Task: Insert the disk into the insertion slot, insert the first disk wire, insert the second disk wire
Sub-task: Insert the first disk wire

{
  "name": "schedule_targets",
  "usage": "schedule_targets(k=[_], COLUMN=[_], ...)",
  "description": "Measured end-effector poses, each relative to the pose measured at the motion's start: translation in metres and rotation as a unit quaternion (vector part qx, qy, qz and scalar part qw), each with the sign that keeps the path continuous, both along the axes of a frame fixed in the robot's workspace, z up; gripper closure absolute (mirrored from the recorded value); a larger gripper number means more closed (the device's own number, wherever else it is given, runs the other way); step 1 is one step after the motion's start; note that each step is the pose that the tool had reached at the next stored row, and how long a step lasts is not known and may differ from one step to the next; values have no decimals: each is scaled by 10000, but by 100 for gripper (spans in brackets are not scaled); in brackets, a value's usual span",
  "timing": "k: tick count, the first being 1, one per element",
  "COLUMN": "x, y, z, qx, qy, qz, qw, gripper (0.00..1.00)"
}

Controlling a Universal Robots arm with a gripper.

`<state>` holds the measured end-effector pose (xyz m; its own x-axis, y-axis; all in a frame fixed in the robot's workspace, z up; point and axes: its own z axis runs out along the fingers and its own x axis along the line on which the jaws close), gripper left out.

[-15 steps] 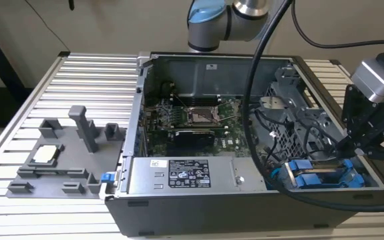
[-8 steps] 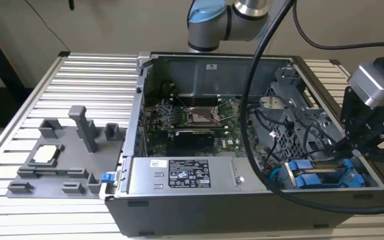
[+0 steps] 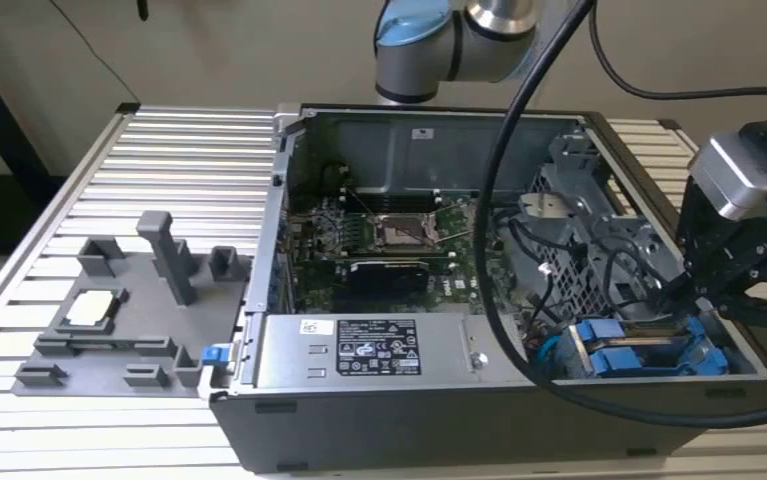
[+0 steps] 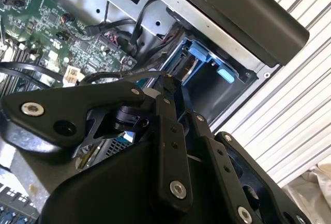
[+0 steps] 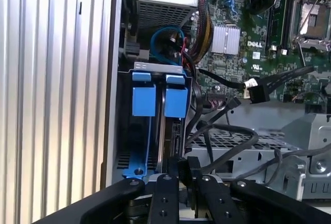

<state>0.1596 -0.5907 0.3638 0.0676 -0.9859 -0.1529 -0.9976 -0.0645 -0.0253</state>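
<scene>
Hovering end effector [image 5: 182, 166]: black, its fingers drawn narrow with hardly a gap. It hangs just above the near end of the slot, and I cannot tell whether anything is pinched between the fingers.
Disk [image 5: 176, 100]: seated on edge inside the slot. Its blue end tab stands at the end away from the end effector, and its dark body runs back towards the fingers.
Slot [image 5: 158, 66]: grey metal cage with blue rails in a corner of the case, hard against the case wall.
Carrier [image 5: 144, 100]: second blue-tabbed frame, just beside the disk in the same cage, with its tab level with the disk's tab.
Cables [image 5: 227, 131]: several black leads loop loosely beside the slot and over a perforated grey bracket.
Plug [image 5: 257, 93]: black, on the end of one black lead, lying free above the motherboard and apart from the disk.
Motherboard [image 5: 243, 43]: green, flat on the case floor beyond the cables.
Power supply [image 3: 370, 350]: silver box with a white label, in the case just beside the slot, on the exterior view's left of it.
Case [image 3: 280, 200]: open and lying on its side on the tabletop.
Tabletop [image 3: 196, 150]: ribbed aluminium slats.
Fixture [image 3: 116, 320]: grey block with posts, right beside the case, on the exterior view's left.
Arm [image 3: 450, 40]: grey and light blue joint behind the case.
</scene>
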Motion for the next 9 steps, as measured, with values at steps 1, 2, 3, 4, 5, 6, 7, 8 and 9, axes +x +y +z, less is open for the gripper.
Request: schedule_targets(k=[1, 2, 3, 4, 5, 6, 7, 8, 9], x=[4, 7, 14, 21, 30, 38, 47, 54, 60], y=[0, 0, 0, -2, -3, -4, -4, -5, -5], z=[-9, -20, -29, -36, -44, -51, -58, -65, -74], qx=[23, 39, 45, 45, 46, 46, 46, 46, 47], qy=[0, 0, 0, 0, 0, 1, 1, 2, 3], qz=[-9, -19, -27, -33, -39, -44, -50, -55, -62], qw=[10000, 10000, 10000, 10000, 10000, 10000, 10000, 10000, 10000], gripper=[81, 81, 81, 81, 81, 81, 81, 81, 81])
